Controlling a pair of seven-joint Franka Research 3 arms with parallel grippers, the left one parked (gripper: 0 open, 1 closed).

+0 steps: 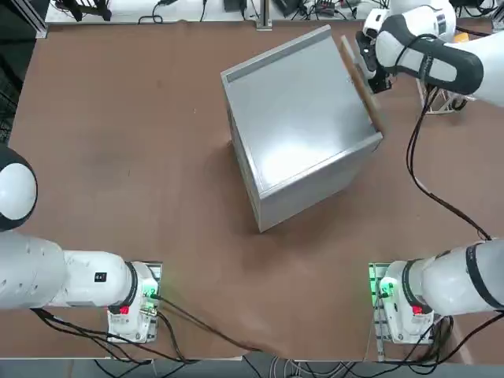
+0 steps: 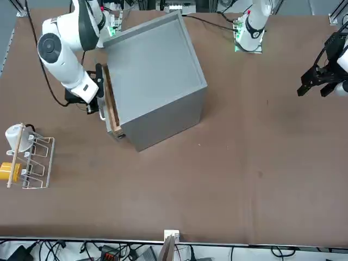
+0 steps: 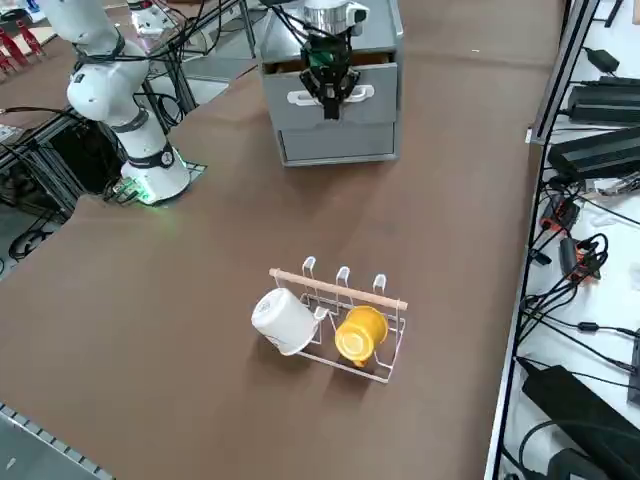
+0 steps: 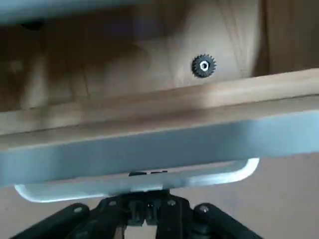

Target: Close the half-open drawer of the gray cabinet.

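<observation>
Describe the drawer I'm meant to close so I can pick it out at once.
Find the gray cabinet, the biggest thing on the table. Its top drawer sticks out slightly, showing tan wood behind a gray front with a pale handle. The right gripper is at that handle; the front below sits flush.

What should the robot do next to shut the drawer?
Probably push straight in. The right hand is already at the drawer front by its handle, and the drawer pokes out of the gray cabinet only slightly, wood rail showing.

The right arm reaches far across — wrist bent down, right gripper (image 3: 329, 97) pointing down.
</observation>
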